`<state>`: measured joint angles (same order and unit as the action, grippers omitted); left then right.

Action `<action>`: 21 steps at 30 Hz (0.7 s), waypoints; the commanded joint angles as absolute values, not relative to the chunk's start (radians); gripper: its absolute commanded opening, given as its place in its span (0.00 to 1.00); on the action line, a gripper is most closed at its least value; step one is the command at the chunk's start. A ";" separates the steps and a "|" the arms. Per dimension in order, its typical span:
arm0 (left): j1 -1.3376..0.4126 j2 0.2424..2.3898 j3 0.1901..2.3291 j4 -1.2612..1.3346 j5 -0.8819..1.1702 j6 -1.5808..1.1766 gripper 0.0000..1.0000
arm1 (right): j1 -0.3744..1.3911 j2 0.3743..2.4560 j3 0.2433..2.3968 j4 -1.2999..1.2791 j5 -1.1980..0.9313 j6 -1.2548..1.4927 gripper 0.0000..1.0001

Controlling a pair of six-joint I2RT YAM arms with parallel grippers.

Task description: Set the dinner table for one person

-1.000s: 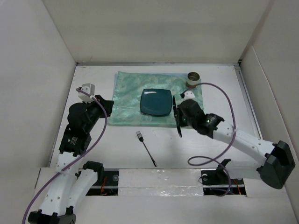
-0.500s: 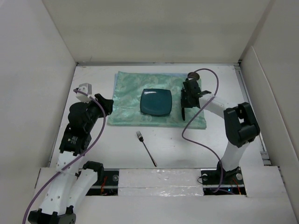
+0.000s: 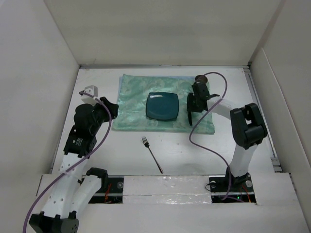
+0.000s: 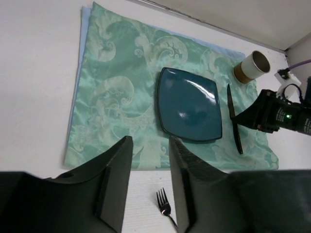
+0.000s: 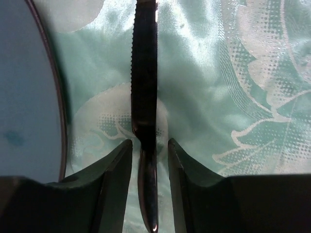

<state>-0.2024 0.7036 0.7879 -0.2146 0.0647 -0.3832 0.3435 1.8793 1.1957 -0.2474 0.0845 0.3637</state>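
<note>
On the white dinner table lies a pale green placemat with a square teal plate on it. A dark knife lies flat on the placemat just right of the plate, and it also shows in the left wrist view. My right gripper is low over it, jaws open on either side of the handle with a gap each side. A fork lies on the bare table in front of the placemat. My left gripper is open and empty at the placemat's left edge.
A tan paper cup stands at the placemat's far right corner, just behind my right gripper. White upright panels border the table on three sides. The right arm's purple cable loops over the placemat's right edge.
My right arm came down at the spot right of the plate, carrying the knife onto the cloth. Its jaws now stand apart from the knife. The left arm shifted slightly.
</note>
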 commanded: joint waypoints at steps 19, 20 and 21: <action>-0.283 1.169 1.120 -0.175 -0.059 -0.442 0.00 | 0.443 0.741 0.585 0.075 0.241 0.311 0.00; -0.335 1.228 1.155 -0.196 -0.151 -0.427 0.00 | 0.443 0.724 0.572 0.089 0.236 0.324 0.00; -0.445 1.297 1.305 -0.233 -0.387 -0.405 0.00 | 0.434 0.698 0.540 0.103 0.223 0.331 0.00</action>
<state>-0.2810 1.1896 1.0859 -0.2031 -0.0441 -0.4313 0.4511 0.7448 0.5869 0.0071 0.1852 0.3141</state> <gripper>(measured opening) 0.003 0.009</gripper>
